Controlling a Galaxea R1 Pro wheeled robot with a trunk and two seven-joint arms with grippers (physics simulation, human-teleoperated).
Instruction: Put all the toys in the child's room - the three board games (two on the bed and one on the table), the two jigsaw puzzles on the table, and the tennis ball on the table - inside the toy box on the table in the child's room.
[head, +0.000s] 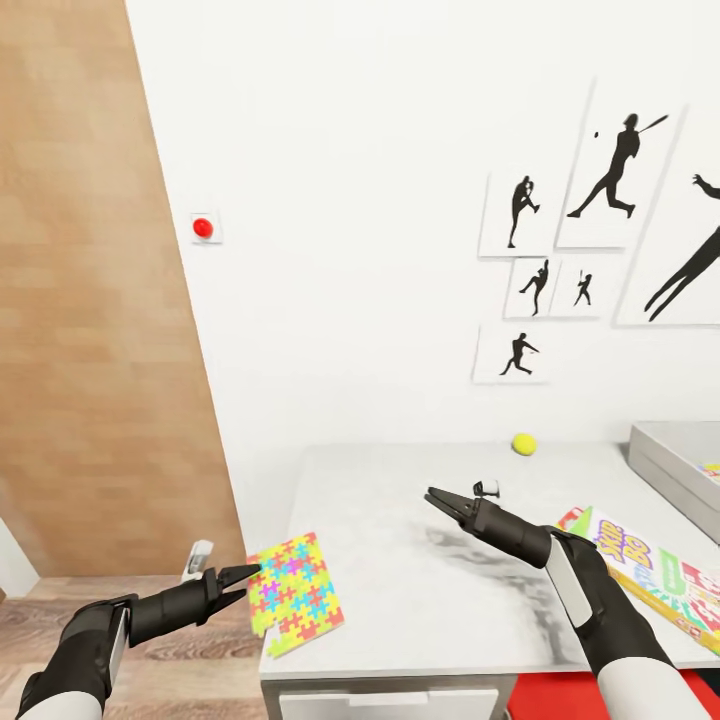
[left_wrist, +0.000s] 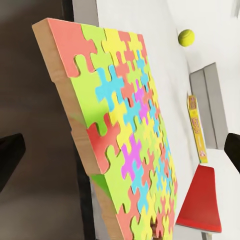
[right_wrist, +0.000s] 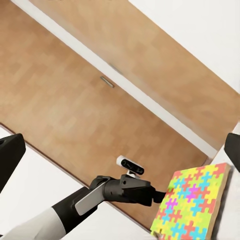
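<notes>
A multicoloured jigsaw puzzle (head: 295, 595) lies on the front left corner of the light-grey table (head: 430, 600), overhanging its edge. My left gripper (head: 245, 577) is open, with its fingertips right at the puzzle's outer edge. In the left wrist view the puzzle (left_wrist: 125, 135) sits between the spread fingers. My right gripper (head: 442, 500) hovers open over the middle of the table with nothing in it. The tennis ball (head: 523, 444) rests at the back by the wall. A Skip-Bo board game (head: 650, 575) lies at the front right. The grey toy box (head: 665, 460) stands at the right edge, a colourful scrap showing inside.
A wooden door (head: 90, 350) and plank floor lie left of the table. Black sports silhouette pictures (head: 610, 170) and a red dot (head: 203, 228) hang on the white wall. A red chair (head: 600, 697) sits under the table's front, beside the drawer unit (head: 390, 703).
</notes>
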